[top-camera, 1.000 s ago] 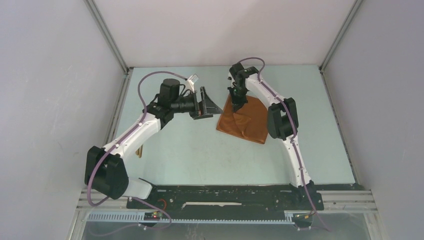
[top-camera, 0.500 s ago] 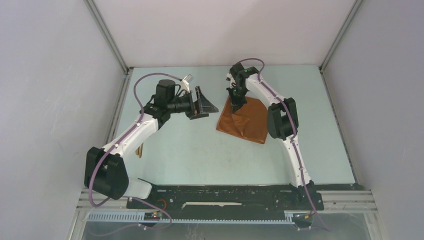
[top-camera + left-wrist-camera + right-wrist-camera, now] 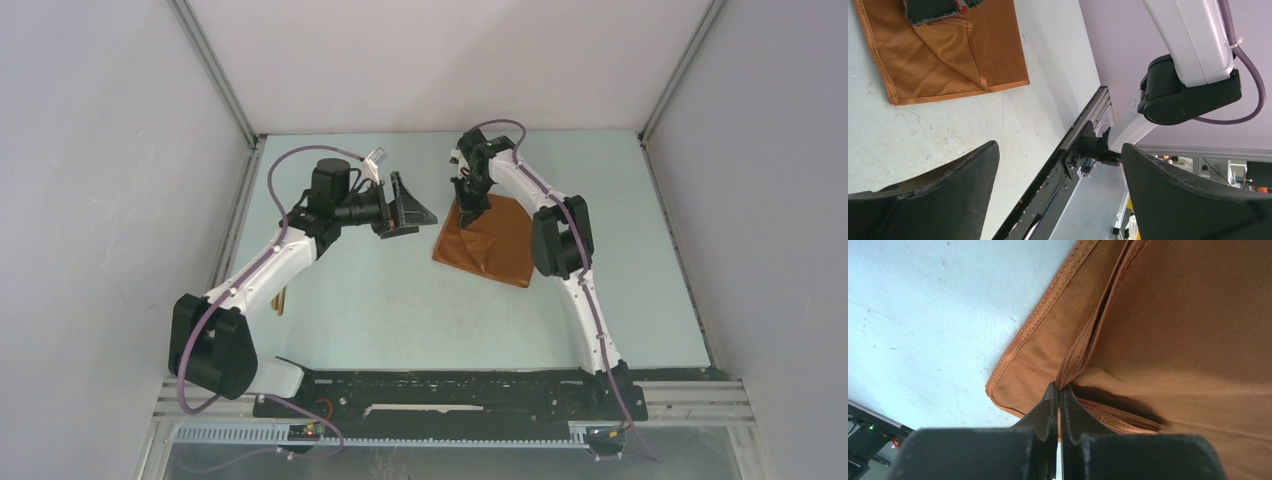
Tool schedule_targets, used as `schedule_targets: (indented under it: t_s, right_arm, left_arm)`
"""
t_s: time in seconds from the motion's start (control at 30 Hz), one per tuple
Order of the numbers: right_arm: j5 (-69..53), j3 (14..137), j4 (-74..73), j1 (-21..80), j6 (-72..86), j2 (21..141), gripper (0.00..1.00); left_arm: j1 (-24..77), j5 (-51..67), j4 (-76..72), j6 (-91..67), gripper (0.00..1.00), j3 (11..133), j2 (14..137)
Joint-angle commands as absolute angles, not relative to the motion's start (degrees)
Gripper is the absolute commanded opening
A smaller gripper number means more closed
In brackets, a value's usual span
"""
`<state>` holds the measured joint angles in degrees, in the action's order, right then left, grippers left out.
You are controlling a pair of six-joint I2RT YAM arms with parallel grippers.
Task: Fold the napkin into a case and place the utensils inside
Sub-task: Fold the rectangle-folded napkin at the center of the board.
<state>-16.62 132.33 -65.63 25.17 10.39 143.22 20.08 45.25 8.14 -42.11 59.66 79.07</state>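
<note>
Right jaws pinch fold at skewed napkin's [image 3: 497,250] far-left corner.

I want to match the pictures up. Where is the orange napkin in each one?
Top view: the napkin lies on the table, a little right of the middle.
Left wrist: napkin in the top left corner.
Right wrist: napkin fills the right side.
Shared landmark: the right gripper pinching its edge.
</note>
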Motion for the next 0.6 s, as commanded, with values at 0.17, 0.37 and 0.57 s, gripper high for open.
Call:
schedule_targets:
  t_s: [0.17, 0.37, 0.57]
  right_arm:
    - [-17.86, 135.61, -65.02, 25.4, 10.37, 144.74, 0.0]
    - [-17.84, 135.7, -64.88, 25.45, 10.44, 143.44, 0.0]
    - [-18.19, 136.4, -64.96, 25.4, 10.72, 143.12, 0.0]
  left_arm:
    - [19.78, 46.71, 6.42, -42.71, 0.99, 59.37, 77.6]
    - [19.7, 46.97, 6.37, -42.88, 0.99, 59.4, 77.78]
    - [19.69, 47.2, 6.02, -43.15, 0.99, 59.23, 77.78]
